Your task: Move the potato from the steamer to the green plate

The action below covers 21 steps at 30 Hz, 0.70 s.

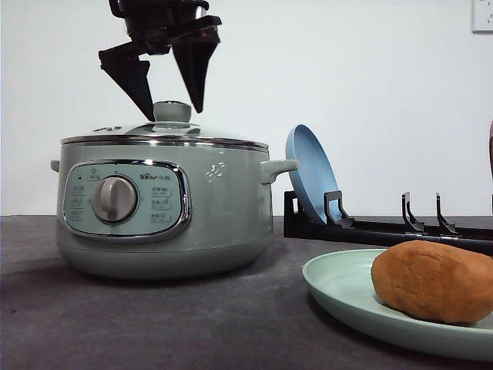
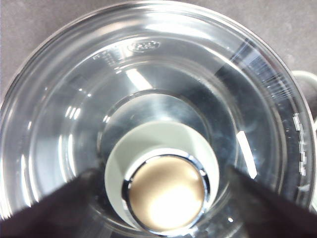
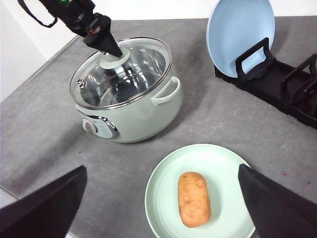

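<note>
The potato (image 1: 435, 279) (image 3: 194, 199) lies on the green plate (image 1: 339, 289) (image 3: 163, 191) at the front right. The steamer (image 1: 166, 208) (image 3: 133, 109) stands on the left with its glass lid (image 2: 74, 99) on. My left gripper (image 1: 172, 113) (image 2: 162, 171) (image 3: 111, 48) is open, its fingers (image 2: 49, 208) straddling the lid's green knob (image 1: 172, 110) (image 2: 166, 191) without closing on it. My right gripper (image 3: 161, 168) hangs open and empty, high above the plate and potato.
A blue plate (image 1: 308, 173) (image 3: 240, 34) stands upright in a black dish rack (image 1: 385, 229) (image 3: 290, 87) behind the green plate, right of the steamer. The table (image 1: 154, 324) is covered in dark grey cloth. A white wall is behind.
</note>
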Tool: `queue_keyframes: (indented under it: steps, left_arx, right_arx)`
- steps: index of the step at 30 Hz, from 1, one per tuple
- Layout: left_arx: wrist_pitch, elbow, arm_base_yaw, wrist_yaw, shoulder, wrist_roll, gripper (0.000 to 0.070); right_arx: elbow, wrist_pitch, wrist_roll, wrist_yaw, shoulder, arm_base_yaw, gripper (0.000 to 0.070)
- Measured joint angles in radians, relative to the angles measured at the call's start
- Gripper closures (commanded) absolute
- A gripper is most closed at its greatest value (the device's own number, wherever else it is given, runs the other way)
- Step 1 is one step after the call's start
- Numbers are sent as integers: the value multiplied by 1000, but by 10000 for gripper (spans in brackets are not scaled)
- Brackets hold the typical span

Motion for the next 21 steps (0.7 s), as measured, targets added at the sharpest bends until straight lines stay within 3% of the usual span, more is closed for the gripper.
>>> queue_keyframes:
  steps: [14, 21]
  left_arx:
    - [-75, -12, 0, 0, -281, -23, 59]
    - [-7, -248, 0, 0, -566, -23, 59]
  right_arx:
    - [0, -1, -14, 0, 0, 0, 82]
    - [0, -25, -30, 0, 0, 0, 82]
